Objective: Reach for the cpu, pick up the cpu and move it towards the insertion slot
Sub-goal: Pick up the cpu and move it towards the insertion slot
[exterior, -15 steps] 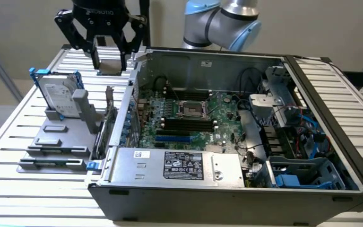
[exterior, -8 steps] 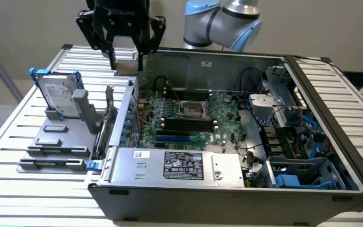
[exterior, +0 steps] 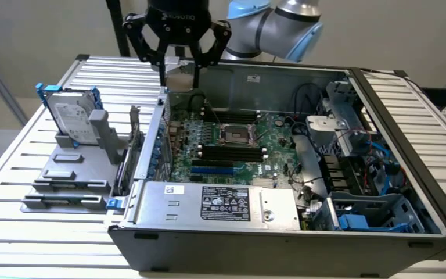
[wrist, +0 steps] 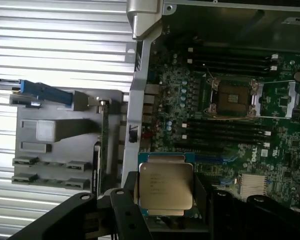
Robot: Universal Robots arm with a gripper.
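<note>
While the black gripper (exterior: 178,65) hangs at the upper centre of the exterior view, above the rear wall of the open grey computer case (exterior: 285,244), a small flat square cpu (exterior: 182,69) with a silvery metal top is pinched between its fingers. In the wrist view the cpu (wrist: 166,186) sits in the lower middle of the frame, face-on to the camera, with the dark gripper (wrist: 166,197) fingers closed against its two sides, so the gripper is gripping the chip and holding it clear of the board.

Inside the case lies the green motherboard (exterior: 273,148). The insertion slot (exterior: 234,135), a square socket with a shiny metal frame and a dark centre, is at the middle of the exterior view, well below the gripper; in the wrist view the insertion slot (wrist: 233,97) is in the upper right, well apart from the held chip. Long black memory slots (exterior: 227,154) run beside the socket.

Toward the exterior view's left, an upright silver hard drive in a blue frame (exterior: 74,119) stands on a grey plastic fixture (exterior: 64,186). Case and fixture both rest on the pale slatted metal counter (exterior: 21,232). A silver box with a black label (exterior: 223,204) fills the near part of the case.
</note>
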